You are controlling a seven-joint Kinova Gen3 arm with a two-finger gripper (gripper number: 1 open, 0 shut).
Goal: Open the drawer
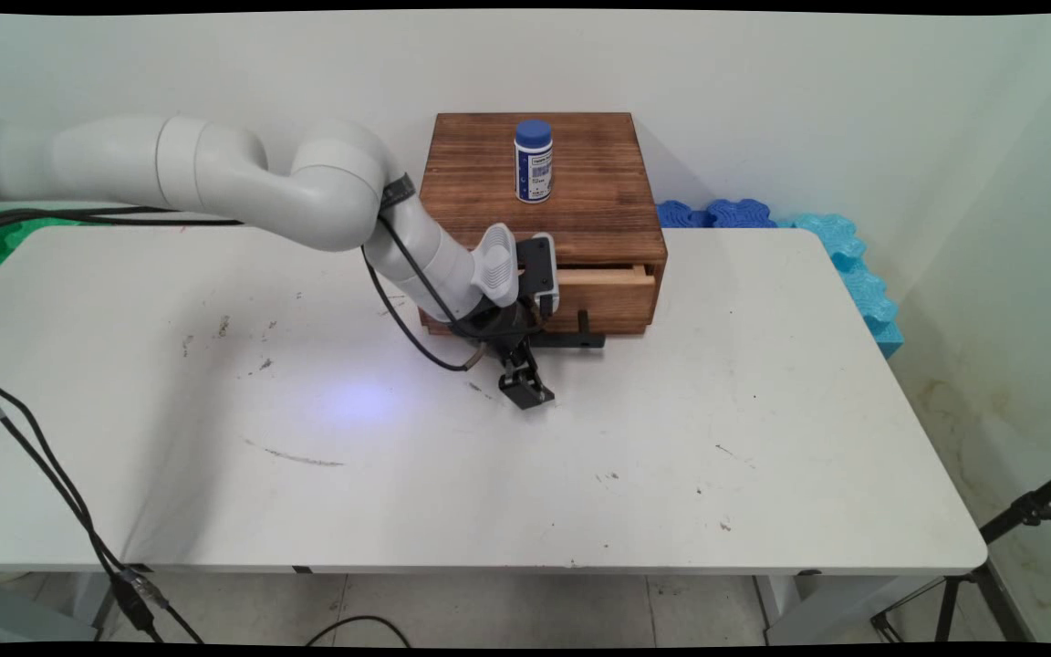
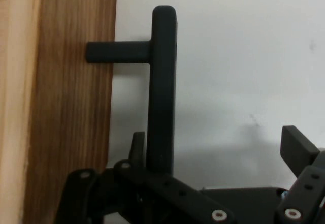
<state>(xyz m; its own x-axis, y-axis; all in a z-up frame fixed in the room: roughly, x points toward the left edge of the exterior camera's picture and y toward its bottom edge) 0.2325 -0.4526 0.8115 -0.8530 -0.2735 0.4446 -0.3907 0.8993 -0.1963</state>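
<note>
Hand view shows us the gripper (image 2: pixel 213 153) spread wide at the drawer handle (image 2: pixel 162 87), a black bar standing off the wooden drawer front (image 2: pixel 66 107) on a short post. One finger (image 2: pixel 137 148) sits between the bar and the wood; the other (image 2: pixel 297 150) is well apart on the far side, so we read the jaws as open around the bar and holding nothing.

In the main view we see the gripper (image 1: pixel 539 370) low over the table (image 1: pixel 671 438), at the front of the wooden box (image 1: pixel 544 196), whose drawer (image 1: pixel 608 283) looks slightly pulled out. A blue-capped bottle (image 1: pixel 533 161) stands upright on the box top.

Risks, as we judge them: the inner finger is very close to the wood and could scrape or wedge against it; a crooked pull could bind the drawer or drag the whole box (nothing visibly anchors it), and a jolt could topple the bottle.

We cannot tell whether the inner finger touches the handle or the wood. The arm covers the left part of the drawer front in the main view, the handle's lower end is hidden behind the linkage, and the drawer's contents are out of sight.
</note>
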